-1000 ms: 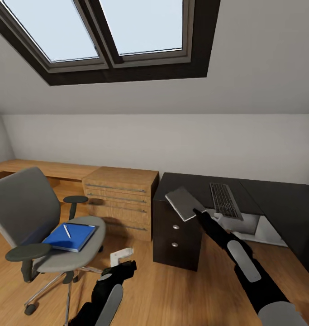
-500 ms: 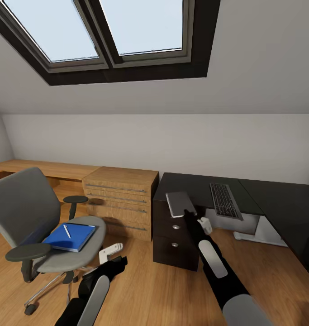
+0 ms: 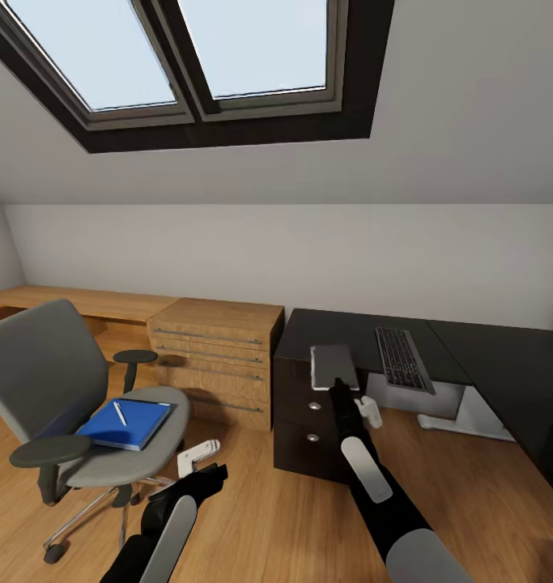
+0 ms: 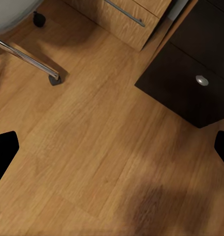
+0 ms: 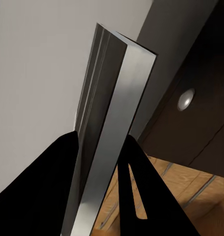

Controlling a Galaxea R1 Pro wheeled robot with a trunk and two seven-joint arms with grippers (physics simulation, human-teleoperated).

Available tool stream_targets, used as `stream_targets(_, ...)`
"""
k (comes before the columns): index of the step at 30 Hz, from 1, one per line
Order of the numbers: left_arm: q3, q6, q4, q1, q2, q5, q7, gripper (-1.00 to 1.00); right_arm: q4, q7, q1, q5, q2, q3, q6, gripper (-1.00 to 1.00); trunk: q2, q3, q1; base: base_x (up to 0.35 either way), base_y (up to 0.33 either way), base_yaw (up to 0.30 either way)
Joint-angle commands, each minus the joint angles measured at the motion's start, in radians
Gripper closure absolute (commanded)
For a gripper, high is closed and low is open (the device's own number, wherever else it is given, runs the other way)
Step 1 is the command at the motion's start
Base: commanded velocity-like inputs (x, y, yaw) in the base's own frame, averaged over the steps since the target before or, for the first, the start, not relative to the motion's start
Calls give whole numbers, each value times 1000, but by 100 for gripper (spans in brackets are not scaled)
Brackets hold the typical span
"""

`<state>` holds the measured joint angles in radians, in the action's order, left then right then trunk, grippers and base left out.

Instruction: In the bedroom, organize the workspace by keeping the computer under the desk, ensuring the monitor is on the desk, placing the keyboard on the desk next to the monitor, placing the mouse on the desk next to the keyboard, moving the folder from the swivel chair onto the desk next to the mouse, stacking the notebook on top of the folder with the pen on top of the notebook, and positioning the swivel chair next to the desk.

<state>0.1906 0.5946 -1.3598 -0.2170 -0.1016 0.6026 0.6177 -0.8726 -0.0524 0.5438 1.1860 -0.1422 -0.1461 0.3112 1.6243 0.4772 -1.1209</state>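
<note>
**Carrying the notebook back from the bench**

Comparing the three head views: the right claw has drawn back toward the robot and swung leftward, and the small thin dark-grey notebook it pinches, tilted a second ago, now stands nearly upright over the front edge of the large black-topped bench, above the black three-drawer unit with round silver knobs. The camera itself has not moved. The left claw has drifted slightly left and hangs low over the light wood floor, jaws wide and holding nothing. Since the notebook belongs on top of the folder, and the flat bright-blue folder lies on the grey seat of the swivel chair with the short white-silver pen on it, the stacking cannot yet proceed; the folder probably has to reach the bench first.

Materials and forms: the right wrist view shows the notebook as a rigid slab with a brushed, pale metallic sheen on its edge, clamped between two matte black fingers. The slim grey-framed keyboard with black keys lies flat on the bench, near the notebook. The chair pairs soft-looking grey upholstery with chrome legs; a light-wood drawer chest stands between chair and bench.
</note>
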Motion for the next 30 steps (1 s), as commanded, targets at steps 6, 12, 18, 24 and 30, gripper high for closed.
stream_targets(6, 1, 1, -1, -1, -1, 11, 10, -100, 9, -2, 1, 12, -1, -6, 36, 100, 1, 1, 0, 0, 0, 0)
stream_targets(12, 3, 2, -1, -1, -1, 11, 10, -100, 9, -1, 1, 93, -1, -6, 42, 100, 1, 1, 0, 0, 0, 0)
stream_targets(18, 3, 2, -1, -1, -1, 11, 10, -100, 11, 0, 1, 154, -1, -9, 43, 100, 1, 1, 0, 0, 0, 0)
stream_targets(24, 3, 1, 6, -1, -1, 12, 10, -100, 12, 0, 1, 165, 0, -11, 43, 100, 1, 1, 0, 0, 0, 0)
stream_targets(30, 3, 1, 9, -1, -2, 12, 10, -100, 13, 0, 1, 165, 0, -22, 43, 100, 1, 1, 0, 0, 0, 0)
